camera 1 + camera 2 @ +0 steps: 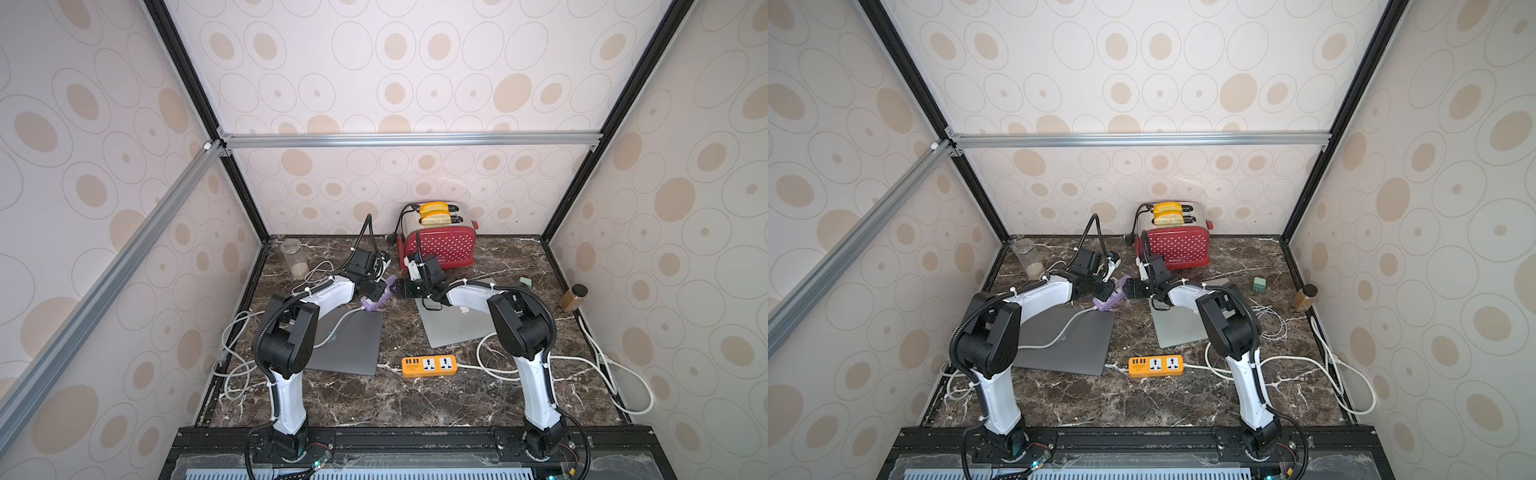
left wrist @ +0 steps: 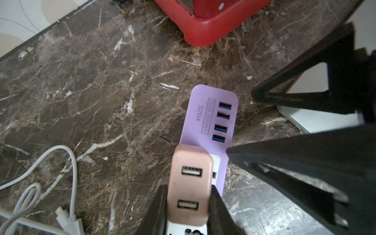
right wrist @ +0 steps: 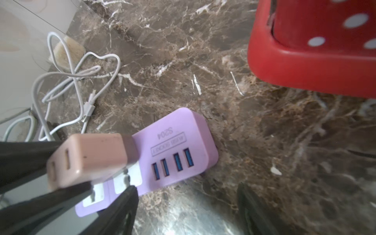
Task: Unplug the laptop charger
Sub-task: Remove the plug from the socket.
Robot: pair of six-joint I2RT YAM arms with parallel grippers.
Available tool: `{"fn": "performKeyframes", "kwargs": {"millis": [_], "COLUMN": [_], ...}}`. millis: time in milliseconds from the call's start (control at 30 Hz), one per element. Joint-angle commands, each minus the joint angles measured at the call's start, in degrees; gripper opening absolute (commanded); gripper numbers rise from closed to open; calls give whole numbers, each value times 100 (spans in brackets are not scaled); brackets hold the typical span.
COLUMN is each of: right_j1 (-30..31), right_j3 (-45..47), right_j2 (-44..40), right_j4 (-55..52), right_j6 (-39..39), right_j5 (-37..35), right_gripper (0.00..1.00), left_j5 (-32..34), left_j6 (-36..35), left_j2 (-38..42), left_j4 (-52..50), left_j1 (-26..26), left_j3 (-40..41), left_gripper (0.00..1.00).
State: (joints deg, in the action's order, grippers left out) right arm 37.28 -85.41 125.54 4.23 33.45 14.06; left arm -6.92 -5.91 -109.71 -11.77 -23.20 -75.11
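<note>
left wrist view: left hand (image 2: 189, 205) clamps pink charger (image 2: 191, 162), unseen in top views | right hand (image 3: 186, 205) spread | purple strip (image 2: 205, 114): four blue ports (image 2: 223, 116)

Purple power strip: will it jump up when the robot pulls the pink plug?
Probably it would lift or skid: the purple power strip looks like small, light plastic lying loose on the smooth marble table. It seems stiff, so it should move whole, not bend. The left gripper clamps the pink charger; the open right gripper nearby could steady it.
</note>
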Motion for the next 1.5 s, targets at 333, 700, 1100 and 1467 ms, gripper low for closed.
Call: {"fn": "performKeyframes", "kwargs": {"millis": [333,700,1100,1467], "right_j1": [92,91,158,179], "right_j3": [-923,-864,-1057,-1192], "right_j2": [444,576,670,779], "right_j4": [-1496,-1578,-1882,-2012], "right_j6": [294,361,298,315], "right_j5": [-656,-772,-895,-878], "right_gripper": [78,78,78,78], "left_j5": [-212,-468,-479,87], "left_j6": [65,22,-395,-896], "left_j2": [-43,57,-141,-399], "left_j4": [-250,-294,-524,-827], "left_j1": [-47,-47,-98,-351], "left_j3": [-231,-305,-643,-875], "left_gripper": [21,22,24,24]}}
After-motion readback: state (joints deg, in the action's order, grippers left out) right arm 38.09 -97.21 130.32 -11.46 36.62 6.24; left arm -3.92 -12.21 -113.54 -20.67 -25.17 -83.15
